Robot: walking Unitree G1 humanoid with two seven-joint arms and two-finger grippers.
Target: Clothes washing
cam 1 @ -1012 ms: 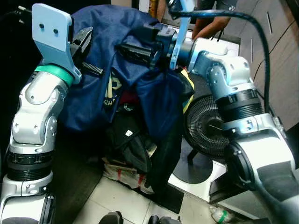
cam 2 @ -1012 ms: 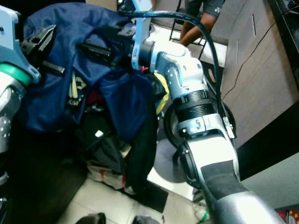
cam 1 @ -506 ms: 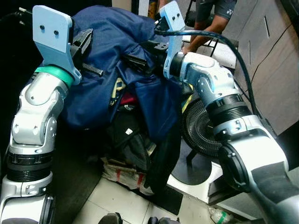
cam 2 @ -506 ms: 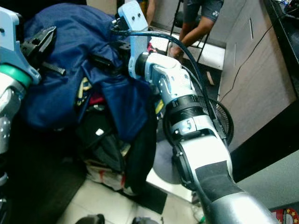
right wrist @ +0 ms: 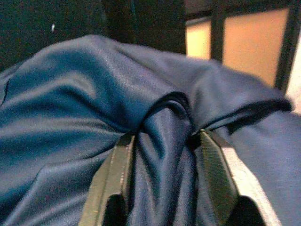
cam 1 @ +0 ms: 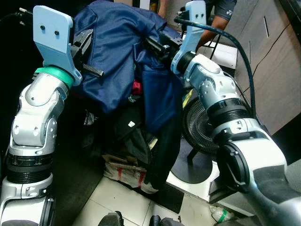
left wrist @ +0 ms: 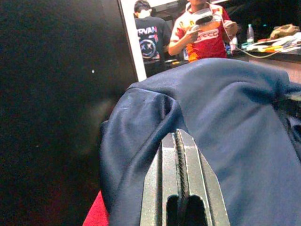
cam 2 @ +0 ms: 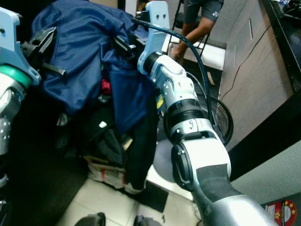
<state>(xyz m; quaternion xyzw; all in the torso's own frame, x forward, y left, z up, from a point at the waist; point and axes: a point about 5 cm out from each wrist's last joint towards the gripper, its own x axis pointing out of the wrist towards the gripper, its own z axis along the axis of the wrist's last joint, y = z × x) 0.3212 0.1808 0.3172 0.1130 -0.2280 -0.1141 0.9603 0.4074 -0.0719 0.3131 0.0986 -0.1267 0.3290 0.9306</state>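
Observation:
A large navy blue garment (cam 1: 117, 52) hangs bunched between my two raised grippers, above a heap of dark clothes (cam 1: 131, 141). My left gripper (cam 1: 84, 43) is at the garment's left edge; in the left wrist view its fingers (left wrist: 181, 155) are pressed together with navy cloth (left wrist: 225, 122) bunched at their tips. My right gripper (cam 1: 157, 44) is at the garment's upper right. The right wrist view has a fold of the navy cloth (right wrist: 164, 127) pinched between its two fingers (right wrist: 214, 165). A long navy flap (cam 1: 160, 103) drops below the right gripper.
A black floor fan (cam 1: 202, 129) on a white base (cam 1: 193, 174) stands right of the heap, under my right arm. A person (cam 1: 221, 14) is at the back. A wood-panel wall (cam 1: 277, 70) is on the right, tiled floor (cam 1: 117, 197) below, darkness on the left.
My right gripper has moved across with the navy cloth in it, shifting the garment over the heap. The left arm has stayed put.

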